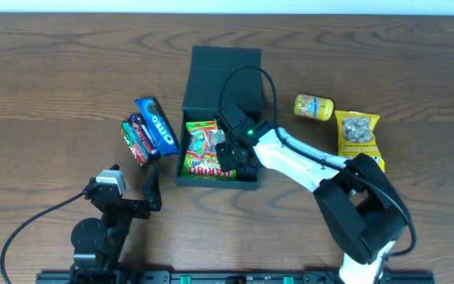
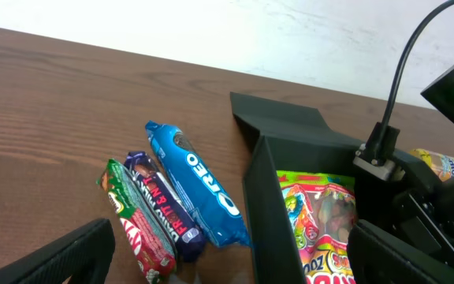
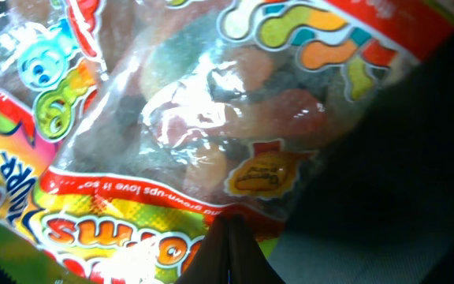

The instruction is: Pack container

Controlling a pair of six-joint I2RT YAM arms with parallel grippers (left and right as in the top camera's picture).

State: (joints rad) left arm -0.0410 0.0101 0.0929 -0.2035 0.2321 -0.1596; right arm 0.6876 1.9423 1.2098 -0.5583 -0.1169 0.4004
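The dark container (image 1: 221, 65) stands open at the table's middle, lid flap lying back. A colourful gummy-worm bag (image 1: 202, 148) lies inside it. My right gripper (image 1: 232, 156) reaches down into the container. In the right wrist view its fingers (image 3: 228, 225) are pressed together on the edge of the gummy bag (image 3: 180, 118), over the dark container floor (image 3: 400, 173). My left gripper (image 1: 150, 193) is open and empty, high at the front left. Its view shows the container wall (image 2: 270, 205) and the gummy bag (image 2: 321, 221).
Left of the container lie a blue Oreo pack (image 1: 156, 125) (image 2: 199, 181), a purple bar (image 2: 168, 209) and a red-green bar (image 1: 135, 142) (image 2: 136, 229). To its right are a yellow packet (image 1: 314, 106) and a yellow nut bag (image 1: 358, 130).
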